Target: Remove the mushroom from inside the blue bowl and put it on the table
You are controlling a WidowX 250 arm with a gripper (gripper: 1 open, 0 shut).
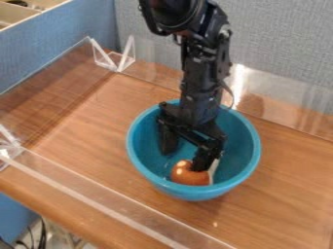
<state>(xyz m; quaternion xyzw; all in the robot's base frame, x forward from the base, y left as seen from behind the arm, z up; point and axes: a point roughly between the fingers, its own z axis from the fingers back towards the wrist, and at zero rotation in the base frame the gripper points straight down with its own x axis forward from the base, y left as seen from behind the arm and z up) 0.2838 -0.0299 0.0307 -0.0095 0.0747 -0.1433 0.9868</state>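
Grasp approach. The gripper [193,154], jaws spread wide and holding nothing, hangs inside the blue bowl [150,146] above the mushroom [192,176], which lies on the bowl's floor near the front wall (orange cap showing). The fingers should straddle the cap squarely before closing, clear of the bowl's wall, then lift straight up out of the bowl.

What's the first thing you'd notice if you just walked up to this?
A big shiny blue bowl sits in the middle of the wooden table. A black robot arm reaches straight down into it, its open pincer just above a little orange mushroom at the bottom.
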